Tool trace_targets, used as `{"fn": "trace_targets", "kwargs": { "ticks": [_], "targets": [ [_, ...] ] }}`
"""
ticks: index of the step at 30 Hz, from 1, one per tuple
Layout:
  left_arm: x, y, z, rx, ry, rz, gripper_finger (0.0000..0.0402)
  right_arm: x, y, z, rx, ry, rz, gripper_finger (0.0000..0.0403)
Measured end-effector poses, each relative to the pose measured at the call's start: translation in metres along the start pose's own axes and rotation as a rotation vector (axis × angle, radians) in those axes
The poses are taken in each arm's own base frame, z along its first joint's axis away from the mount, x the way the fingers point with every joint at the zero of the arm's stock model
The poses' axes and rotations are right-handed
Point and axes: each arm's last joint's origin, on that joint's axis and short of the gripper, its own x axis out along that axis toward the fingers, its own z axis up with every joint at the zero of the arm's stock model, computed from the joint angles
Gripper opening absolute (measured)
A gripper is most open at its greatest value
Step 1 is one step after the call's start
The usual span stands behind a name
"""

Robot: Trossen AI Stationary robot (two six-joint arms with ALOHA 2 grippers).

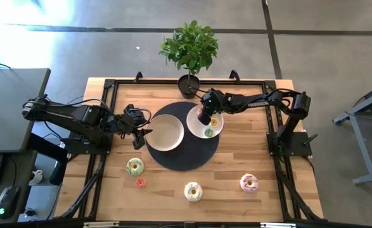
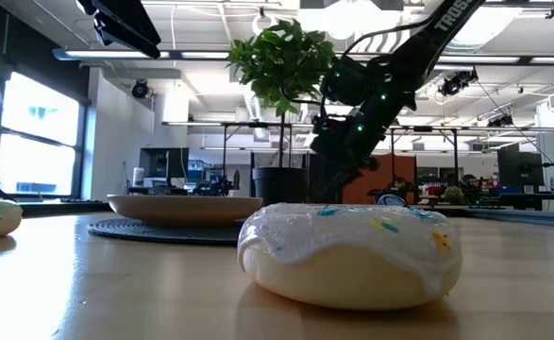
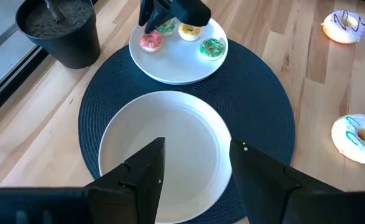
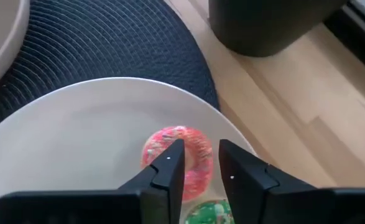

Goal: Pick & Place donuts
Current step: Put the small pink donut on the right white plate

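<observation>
Pink donut (image 4: 181,154) just beyond right claw (image 4: 201,163) tips.

The right tool (image 4: 199,163) hangs just over a white plate (image 4: 76,124), its two dark fingers (image 4: 170,171) slightly apart above a pink donut (image 4: 191,152). A green donut (image 4: 207,213) lies beside it. The plate sits on a dark mat (image 4: 114,43); a black pot (image 4: 269,25) stands on the wood surface (image 4: 300,124).
</observation>
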Motion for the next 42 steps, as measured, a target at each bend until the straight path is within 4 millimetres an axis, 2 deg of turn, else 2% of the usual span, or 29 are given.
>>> {"fn": "trace_targets", "kwargs": {
  "ticks": [5,9,15,22,27,32,36,39,42],
  "targets": [
    [0.000,0.000,0.000,0.013,-0.004,0.009,0.0179,-0.005,0.001,0.004,-0.011,-0.031,0.007,0.0107],
    [0.000,0.000,0.000,0.016,-0.006,0.012,0.0179,-0.022,0.009,0.013,-0.003,-0.087,0.105,0.0107],
    [0.000,0.000,0.000,0.029,-0.006,0.012,0.0179,-0.053,0.056,0.016,-0.192,-0.177,0.259,0.0107],
    [0.000,-0.001,0.004,0.073,-0.038,-0.004,0.0179,-0.076,0.108,0.006,-0.291,-0.258,0.337,0.0108],
    [0.003,-0.005,0.013,0.090,-0.129,0.024,0.0179,-0.086,0.131,-0.004,-0.340,-0.266,0.362,0.0108],
    [0.002,-0.009,0.018,0.062,-0.163,-0.051,0.0179,-0.092,0.144,-0.012,-0.314,-0.270,0.344,0.0108],
    [0.014,-0.019,0.009,0.132,-0.002,-0.235,0.0179,-0.095,0.150,-0.017,-0.336,-0.254,0.356,0.0108],
    [0.022,-0.035,-0.012,0.158,0.162,-0.443,0.0179,-0.096,0.152,-0.018,-0.403,-0.262,0.350,0.0108],
    [0.036,-0.052,-0.039,0.163,0.299,-0.462,0.0179,-0.096,0.151,-0.018,-0.412,-0.268,0.338,0.0108]
  ]
}}
